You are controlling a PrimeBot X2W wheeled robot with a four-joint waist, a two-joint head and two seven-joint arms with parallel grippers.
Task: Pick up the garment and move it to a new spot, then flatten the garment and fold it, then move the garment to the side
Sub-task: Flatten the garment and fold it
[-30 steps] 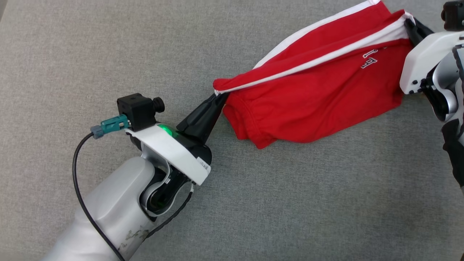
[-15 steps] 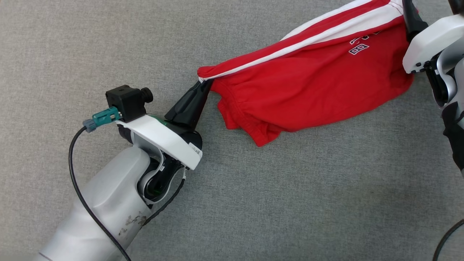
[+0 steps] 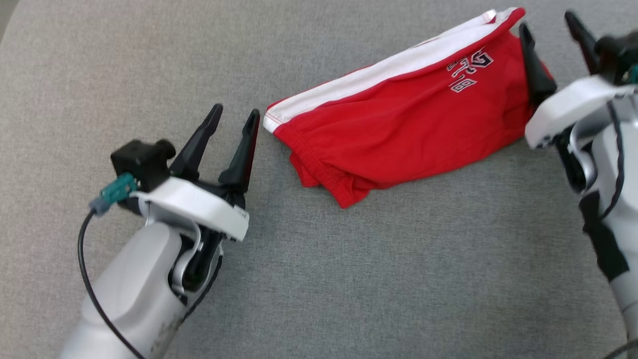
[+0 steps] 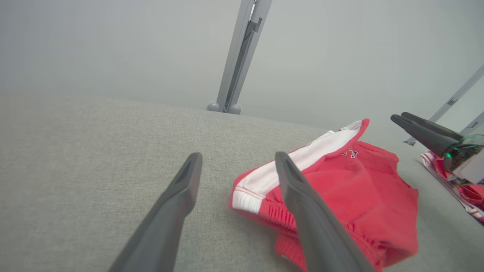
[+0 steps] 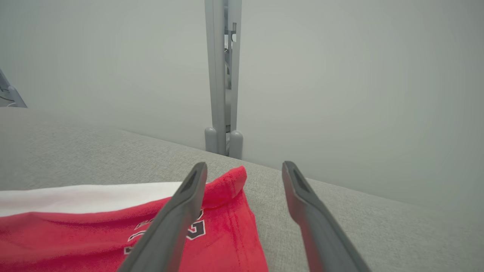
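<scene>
Standing apart with nothing between its fingers, the left claw (image 3: 236, 110) hovers just beside the left end of the garment (image 3: 398, 124), red shorts with a white side stripe and dark lettering. The right claw (image 3: 547, 22) is spread too and empty, one finger over the garment's right end. The garment lies slack and loosely folded on the grey woven worktop (image 3: 349, 279), slanting up toward the right. Where the head view looks down on cloth and worktop, the left wrist view looks across them to a pale grey wall (image 4: 94, 49), a slanted metal post (image 4: 238, 56) on rounded feet, and a striped red-and-white cloth (image 4: 467, 190) beyond the right claw. The right wrist view shows an upright post (image 5: 221, 75) against the wall.
</scene>
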